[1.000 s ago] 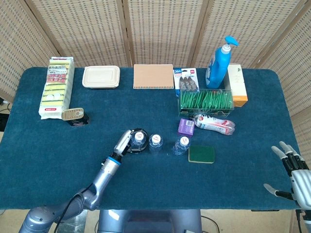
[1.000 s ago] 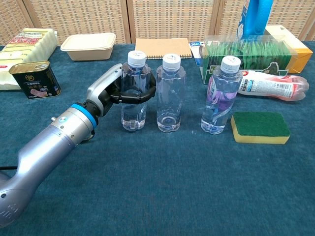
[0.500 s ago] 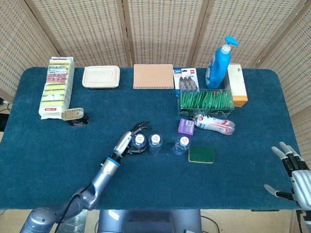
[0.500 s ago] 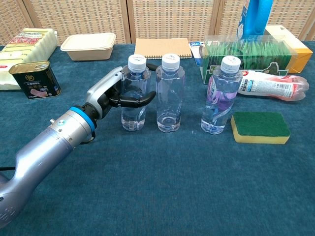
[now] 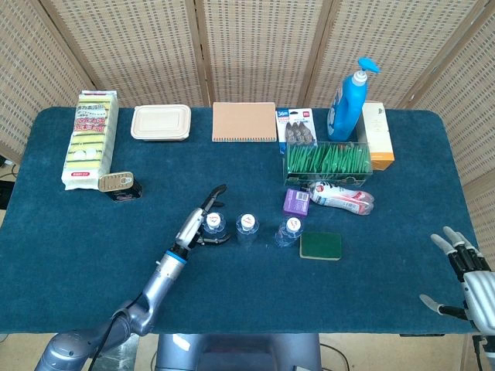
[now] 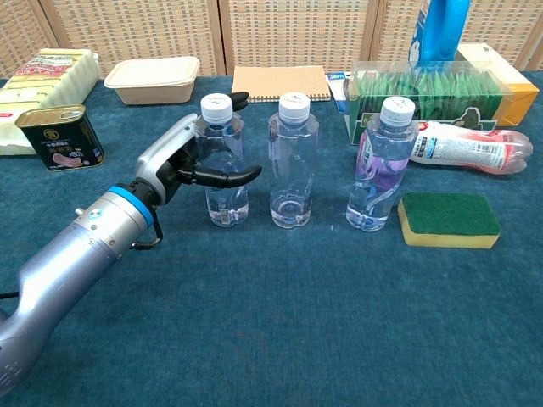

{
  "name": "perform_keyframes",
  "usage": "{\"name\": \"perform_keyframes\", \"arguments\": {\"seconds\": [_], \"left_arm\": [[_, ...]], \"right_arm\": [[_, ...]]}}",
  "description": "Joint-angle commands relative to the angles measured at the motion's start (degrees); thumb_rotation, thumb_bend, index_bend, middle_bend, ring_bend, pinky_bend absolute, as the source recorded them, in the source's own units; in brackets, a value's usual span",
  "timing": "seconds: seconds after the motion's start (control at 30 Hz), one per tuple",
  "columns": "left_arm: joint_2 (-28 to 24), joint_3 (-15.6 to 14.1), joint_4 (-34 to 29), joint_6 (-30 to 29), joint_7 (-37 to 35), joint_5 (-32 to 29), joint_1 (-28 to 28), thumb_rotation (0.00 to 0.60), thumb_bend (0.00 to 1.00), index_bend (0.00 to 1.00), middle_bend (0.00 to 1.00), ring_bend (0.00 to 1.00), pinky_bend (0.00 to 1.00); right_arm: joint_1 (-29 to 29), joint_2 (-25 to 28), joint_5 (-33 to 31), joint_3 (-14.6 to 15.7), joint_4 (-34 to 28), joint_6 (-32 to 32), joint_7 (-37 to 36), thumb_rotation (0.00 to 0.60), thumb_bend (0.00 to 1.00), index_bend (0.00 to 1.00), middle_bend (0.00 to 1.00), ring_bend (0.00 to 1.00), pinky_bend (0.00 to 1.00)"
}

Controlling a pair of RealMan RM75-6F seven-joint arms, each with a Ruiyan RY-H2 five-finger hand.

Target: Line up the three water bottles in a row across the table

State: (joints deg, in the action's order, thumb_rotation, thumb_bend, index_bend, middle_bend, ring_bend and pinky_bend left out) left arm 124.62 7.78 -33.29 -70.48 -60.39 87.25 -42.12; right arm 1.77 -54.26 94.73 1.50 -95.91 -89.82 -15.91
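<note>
Releasing is the step we judge to be in hand. Left robot hand (image 6: pixel 182 166): fingers spread apart around the left bottle (image 6: pixel 218 161), fingers behind it, dark thumb (image 6: pixel 227 176) reaching across its front; we cannot tell if any still touches, and it grips nothing.

Left bottle: upright on the worktop (image 5: pixel 93 232), at 9 o'clock of the middle bottle (image 6: pixel 293 161), near it but apart. Right bottle (image 6: pixel 381 164): upright at 3 o'clock of the middle one, with a wider gap, just beside the green sponge (image 6: pixel 448 220).

Right robot hand (image 5: pixel 464 274): open, empty, well apart at the worktop's 4 o'clock edge.

To do this well, we draw the left robot hand back toward 7 o'clock, low and straight, fingers wide, so nothing clips the bottle; light, tall bottles likely tip easily. We would then judge whether the uneven gaps need evening.
</note>
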Motion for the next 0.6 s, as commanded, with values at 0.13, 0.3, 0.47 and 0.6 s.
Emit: {"name": "perform_keyframes", "arguments": {"seconds": [0.13,0.3,0.47,0.6], "left_arm": [[-2.29,-1.28,-2.18,-2.08,-0.50,0.73,1.95,0.600,0.18,0.00,0.00,0.00,0.13],[-5.79,-1.78,-6.82,-4.58,1.32,1.07,3.87,0.600,0.18,0.00,0.00,0.00,0.11],[-11.06,-2.32,-13.74,-7.67,3.12,1.63,6.21,0.600,0.18,0.00,0.00,0.00,0.10],[-18.17,-3.13,-22.41,-12.03,6.11,2.87,9.06,0.600,0.18,0.00,0.00,0.00,0.08]], "right_arm": [[-0.11,0.11,0.56,0.24,0.09,-0.04,-0.19,0.600,0.00,0.11,0.02,0.00,0.11],[-0.20,0.24,1.08,0.41,-0.14,-0.15,-0.27,0.600,0.00,0.11,0.02,0.00,0.11],[-0.33,0.40,1.98,0.71,-0.37,-0.42,-0.06,0.600,0.00,0.11,0.02,0.00,0.11],[-0.38,0.40,2.40,0.91,-0.50,-0.37,0.46,0.600,0.00,0.11,0.02,0.00,0.11]]}}
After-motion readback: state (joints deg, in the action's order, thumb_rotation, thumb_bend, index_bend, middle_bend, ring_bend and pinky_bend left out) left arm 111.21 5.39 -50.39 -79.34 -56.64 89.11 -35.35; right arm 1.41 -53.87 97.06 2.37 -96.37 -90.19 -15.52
